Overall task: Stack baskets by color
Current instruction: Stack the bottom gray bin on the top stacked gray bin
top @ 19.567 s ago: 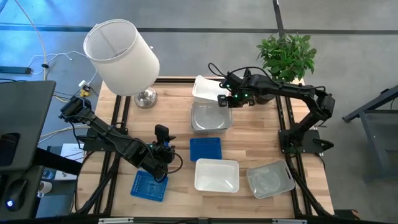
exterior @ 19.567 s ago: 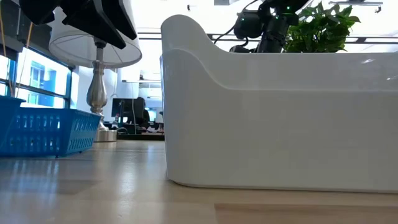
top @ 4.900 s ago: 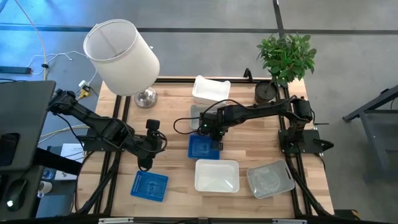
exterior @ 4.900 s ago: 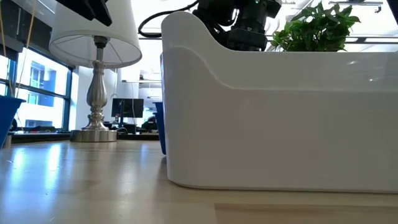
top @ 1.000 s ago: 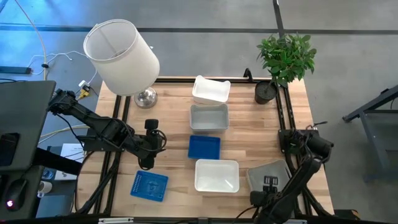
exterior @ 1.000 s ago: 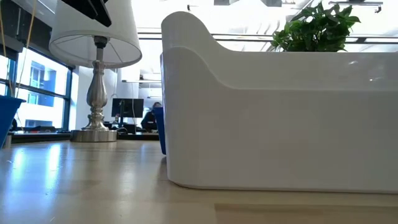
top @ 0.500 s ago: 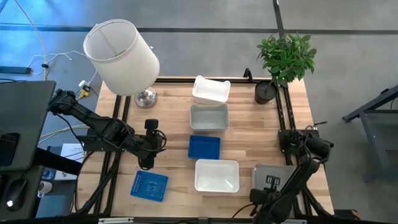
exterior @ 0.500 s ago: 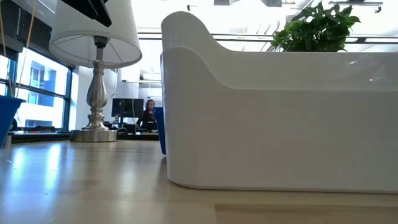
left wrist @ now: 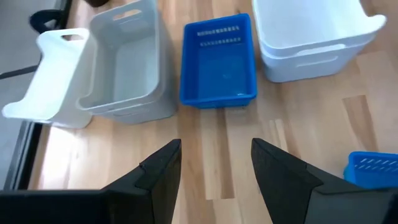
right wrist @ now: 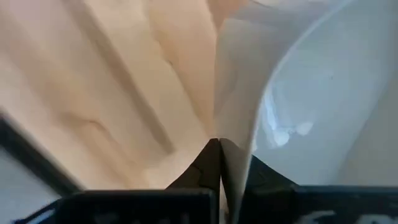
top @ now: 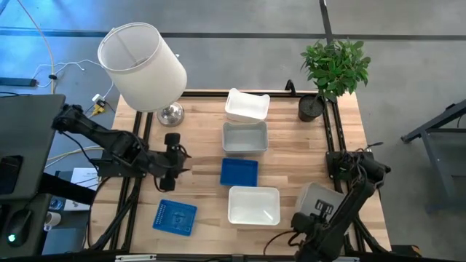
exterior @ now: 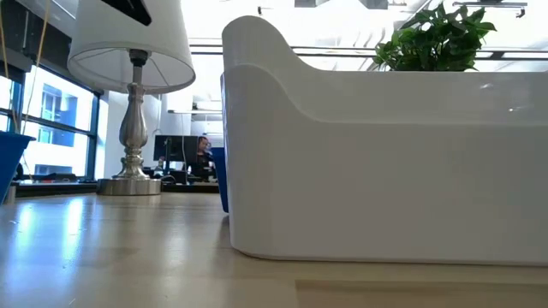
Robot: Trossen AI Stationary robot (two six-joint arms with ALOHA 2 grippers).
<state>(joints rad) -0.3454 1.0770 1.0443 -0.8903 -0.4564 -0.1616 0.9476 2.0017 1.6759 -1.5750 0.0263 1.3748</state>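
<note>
My right gripper point(top: 318, 212) is at the near right corner, shut on a translucent clear-grey basket point(top: 319, 196). Down the middle of the table stand a white basket point(top: 247, 105), a clear-grey one point(top: 245, 137), a blue one point(top: 239, 172) and another white one point(top: 254, 205). A perforated blue basket point(top: 175, 217) rests flat at the near left. My left gripper point(top: 172, 154) hangs open over bare wood left of the blue basket point(left wrist: 217, 59), touching nothing. My right gripper pinches the clear-grey basket's thin side wall at its rim point(right wrist: 219, 144), one finger point(right wrist: 202, 168) on either face of it. The fingers come steeply from above. The basket is tilted in the hold; whether any part still rests on the table I cannot tell.
A table lamp with a large white shade point(top: 142, 65) stands at the far left and a potted plant point(top: 331, 69) at the far right. In the low view the near white basket point(exterior: 385, 162) fills most of the picture. Bare wood lies between my left gripper and the baskets.
My right gripper has come down, shut on the clear-grey basket's wall and rolled. The basket has tipped up and turned from where it lay. My left gripper has risen a little and drawn toward the far edge, still open.
</note>
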